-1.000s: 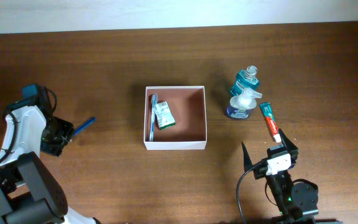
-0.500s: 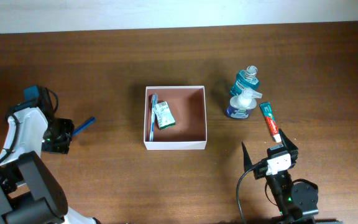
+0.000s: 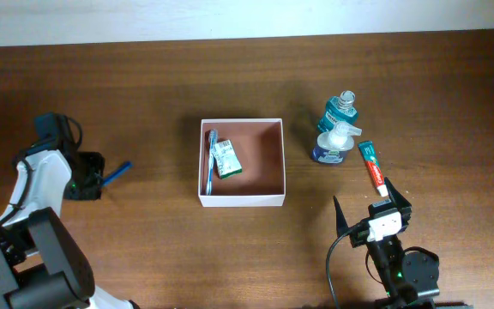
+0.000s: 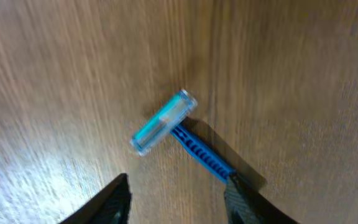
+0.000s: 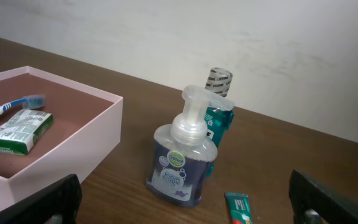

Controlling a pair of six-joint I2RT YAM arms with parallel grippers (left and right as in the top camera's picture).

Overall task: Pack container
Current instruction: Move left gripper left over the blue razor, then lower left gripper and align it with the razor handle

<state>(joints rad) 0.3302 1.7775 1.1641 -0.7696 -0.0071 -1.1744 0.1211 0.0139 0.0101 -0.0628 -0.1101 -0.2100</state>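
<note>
At the far left the left gripper (image 3: pixel 87 178) sits low over the table (image 3: pixel 144 77), jaws open and pointing at a blue razor (image 3: pixel 117 172). In the wrist view the razor's pale head (image 4: pixel 164 122) lies flat on the wood with the handle running back towards the right-hand finger (image 4: pixel 240 200). Whether that finger touches the handle cannot be told, and nothing is gripped.

The container (image 3: pixel 242 201) stands in the middle of the table, well apart from both grippers. A toothbrush (image 3: pixel 210 160) lies along its left wall, and a green-and-white packet (image 3: pixel 225 160) lies just beside it on the reddish floor.

To the right of the container stand two bottles, close together (they may be touching). These are a pump bottle (image 3: pixel 331 146) with a white top and, behind it, a teal bottle (image 3: pixel 341 110). A red-and-green tube (image 3: pixel 370 168) lies on the table just to their right.

The right gripper (image 3: pixel 369 210) is near the front edge, below the tube, with its jaws spread wide and empty. Its camera looks across at the pump bottle and the container's corner.
</note>
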